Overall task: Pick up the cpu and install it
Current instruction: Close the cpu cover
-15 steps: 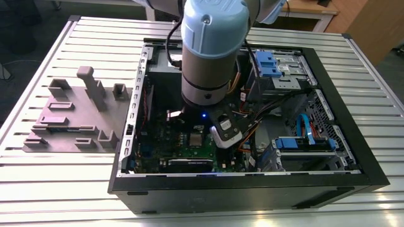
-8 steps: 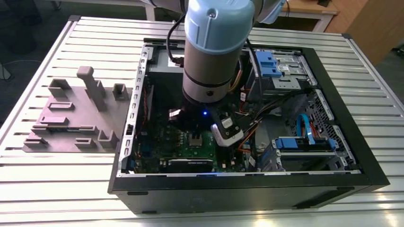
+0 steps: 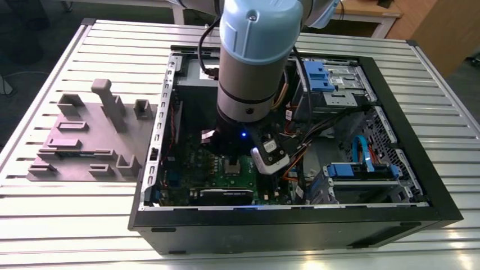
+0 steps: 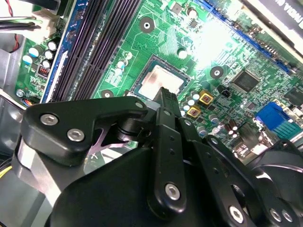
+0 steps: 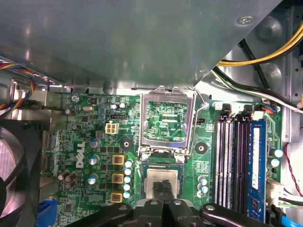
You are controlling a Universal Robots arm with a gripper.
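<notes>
Two fingers (image 5: pixel 159 190) of the tool (image 5: pixel 164 184) were pressed together with almost no gap, narrow and holding nothing, their tips right over the cpu (image 5: pixel 163 174); whether they touched it could not be told. The cpu lay flat in its socket (image 5: pixel 142 176) on the green board (image 5: pixel 85 142), its silvery top showing around the fingertips in both wrist views. Just beyond it the socket's lid (image 5: pixel 168 118) stood swung open, with its wire lever (image 5: pixel 202 109) raised beside it. Black slots (image 5: pixel 232 161) ran along one side of the socket, and yellow-capped parts (image 5: pixel 117 178) sat in a row on the other. In the exterior view the arm (image 3: pixel 255 62) reached straight down into the open black case (image 3: pixel 420 185), which lay on the slatted tabletop (image 3: pixel 75 219). A grey fixture (image 3: pixel 82 140) sat on the tabletop at the exterior view's left, beside the case.
</notes>
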